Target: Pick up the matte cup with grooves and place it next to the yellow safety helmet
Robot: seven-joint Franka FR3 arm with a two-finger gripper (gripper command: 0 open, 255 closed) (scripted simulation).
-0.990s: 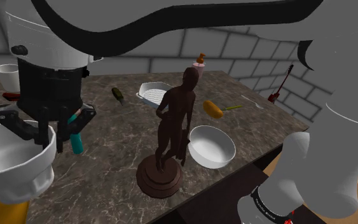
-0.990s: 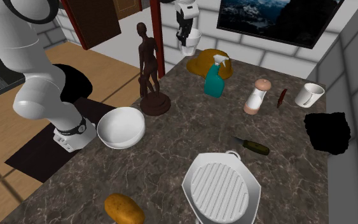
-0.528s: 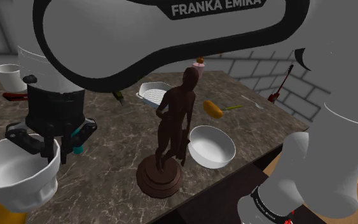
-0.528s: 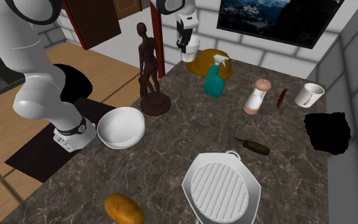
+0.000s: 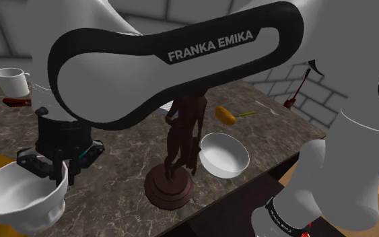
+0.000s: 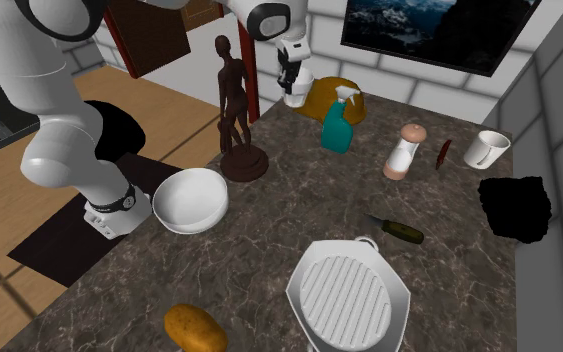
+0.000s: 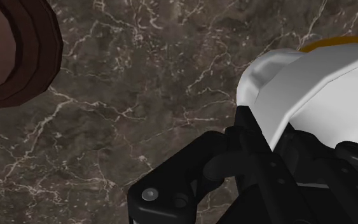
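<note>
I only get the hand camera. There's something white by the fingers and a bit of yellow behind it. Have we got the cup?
Observer: Yes. In the shoulder view the gripper clasps the rim of the white cup, whose open mouth faces up.
Operator: What's the brown round thing near it?
Observer: That's the base of a dark brown figurine of a standing person.
Operator: Is the yellow bit the helmet?
Observer: Yes, it's the yellow helmet, just to the cup's right in the second exterior view. A teal spray bottle stands right in front of the helmet there.
</note>
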